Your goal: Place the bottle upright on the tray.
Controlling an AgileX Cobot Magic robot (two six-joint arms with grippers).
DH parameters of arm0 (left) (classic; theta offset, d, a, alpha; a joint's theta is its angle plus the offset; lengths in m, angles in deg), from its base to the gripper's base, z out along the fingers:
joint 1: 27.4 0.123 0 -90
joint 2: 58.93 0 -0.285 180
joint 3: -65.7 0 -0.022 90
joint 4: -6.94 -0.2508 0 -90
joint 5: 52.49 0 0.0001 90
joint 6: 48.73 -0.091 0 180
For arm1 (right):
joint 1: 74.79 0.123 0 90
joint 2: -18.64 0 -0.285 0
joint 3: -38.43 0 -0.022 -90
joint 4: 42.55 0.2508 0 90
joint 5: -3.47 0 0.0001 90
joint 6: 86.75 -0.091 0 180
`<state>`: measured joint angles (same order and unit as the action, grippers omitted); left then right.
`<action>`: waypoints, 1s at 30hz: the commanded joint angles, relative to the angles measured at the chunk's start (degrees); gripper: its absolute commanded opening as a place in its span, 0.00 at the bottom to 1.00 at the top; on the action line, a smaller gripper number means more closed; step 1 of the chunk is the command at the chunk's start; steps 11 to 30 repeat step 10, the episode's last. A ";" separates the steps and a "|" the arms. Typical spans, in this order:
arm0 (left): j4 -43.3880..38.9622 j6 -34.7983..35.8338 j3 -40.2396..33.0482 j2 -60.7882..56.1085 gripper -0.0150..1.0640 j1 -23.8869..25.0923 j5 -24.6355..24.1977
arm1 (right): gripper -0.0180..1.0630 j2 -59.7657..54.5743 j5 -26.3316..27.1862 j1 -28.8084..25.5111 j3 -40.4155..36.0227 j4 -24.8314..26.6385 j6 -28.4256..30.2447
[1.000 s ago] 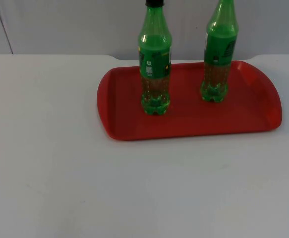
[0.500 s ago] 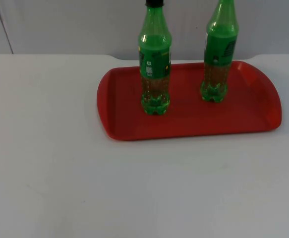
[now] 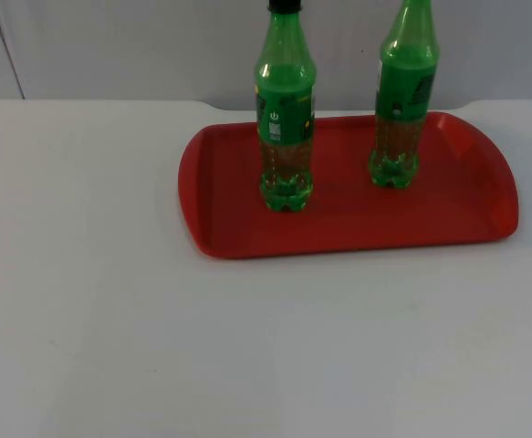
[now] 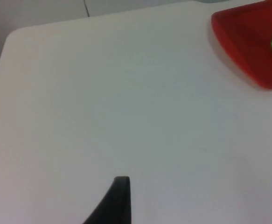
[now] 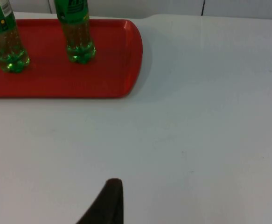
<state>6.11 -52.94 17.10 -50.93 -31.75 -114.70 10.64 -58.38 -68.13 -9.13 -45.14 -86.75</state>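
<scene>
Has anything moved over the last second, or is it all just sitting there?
Nothing on the table visibly changed. The two green bottles, the left bottle and the right bottle, stand upright on the red tray exactly as before, and the tray has not shifted on the white table. The left arm moves slowly and the right arm waits, both back from the tray, each tool over bare table.

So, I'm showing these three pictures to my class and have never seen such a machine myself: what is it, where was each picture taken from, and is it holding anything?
It is a robot with two arms at a white table. One camera looks down from above. The other two ride on the wrists, where a black left fingertip and right fingertip show above bare table, holding nothing. On a red tray stand two green bottles, both upright: the left bottle with a black cap and the right bottle. Both arms are back from the tray.
</scene>
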 commanded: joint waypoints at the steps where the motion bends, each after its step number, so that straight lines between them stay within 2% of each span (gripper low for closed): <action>1: 0.26 0.03 -0.30 -0.21 0.97 1.62 0.71 | 0.99 0.21 0.05 -0.30 -0.12 0.18 0.78; 10: 0.26 0.03 -0.30 -0.21 0.97 7.16 0.71 | 0.99 0.21 0.05 -0.30 -0.12 0.18 0.78; 30: 0.26 0.03 -0.30 -0.21 0.97 7.16 0.71 | 0.99 0.21 0.05 -0.30 -0.12 0.18 0.78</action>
